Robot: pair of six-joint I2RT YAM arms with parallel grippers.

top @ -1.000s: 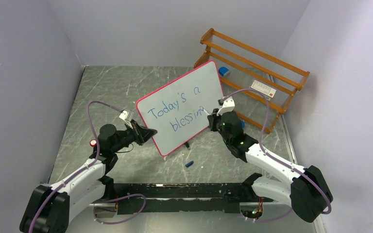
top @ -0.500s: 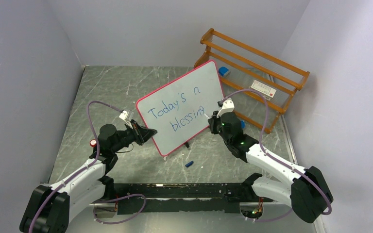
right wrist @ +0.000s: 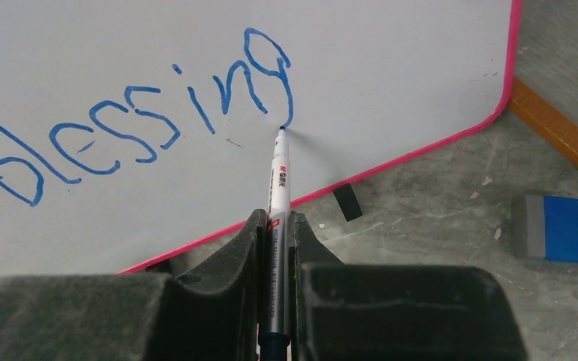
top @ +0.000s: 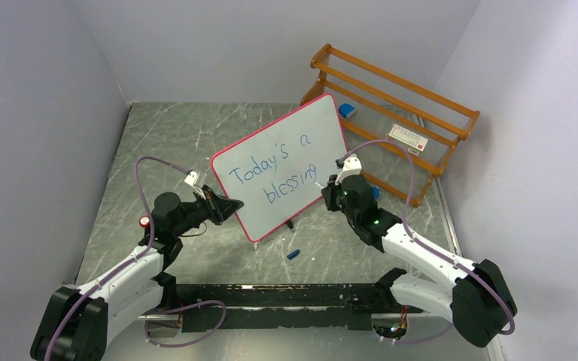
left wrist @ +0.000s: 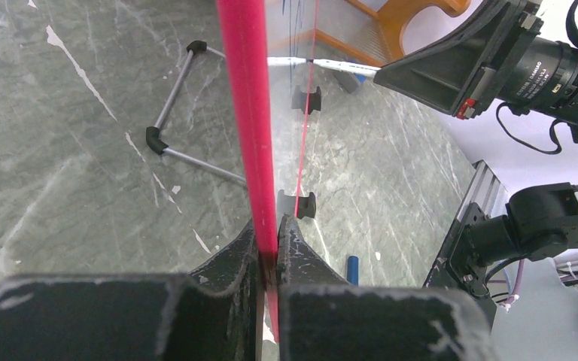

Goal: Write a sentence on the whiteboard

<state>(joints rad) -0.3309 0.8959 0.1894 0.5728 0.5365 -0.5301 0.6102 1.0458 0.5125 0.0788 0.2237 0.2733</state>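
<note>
Clamps whiteboard [left wrist: 244,113] rim in left hand [left wrist: 269,252]; pinches marker [right wrist: 279,177] in right hand [right wrist: 275,226], tip at sentence [right wrist: 132,124] end, bare board beyond toward right rim.

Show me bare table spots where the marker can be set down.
Bare table lies between the left wall and the whiteboard; also the strip before the arm bases, beside the blue cap. Crowded right: wooden rack, right end effector with marker.

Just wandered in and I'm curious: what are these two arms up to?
The left end effector is clamped on the pink rim of the tilted whiteboard. The right end effector grips a marker. Its tip is at the tail of the "g" in the blue sentence, "Today's a blessing".
</note>
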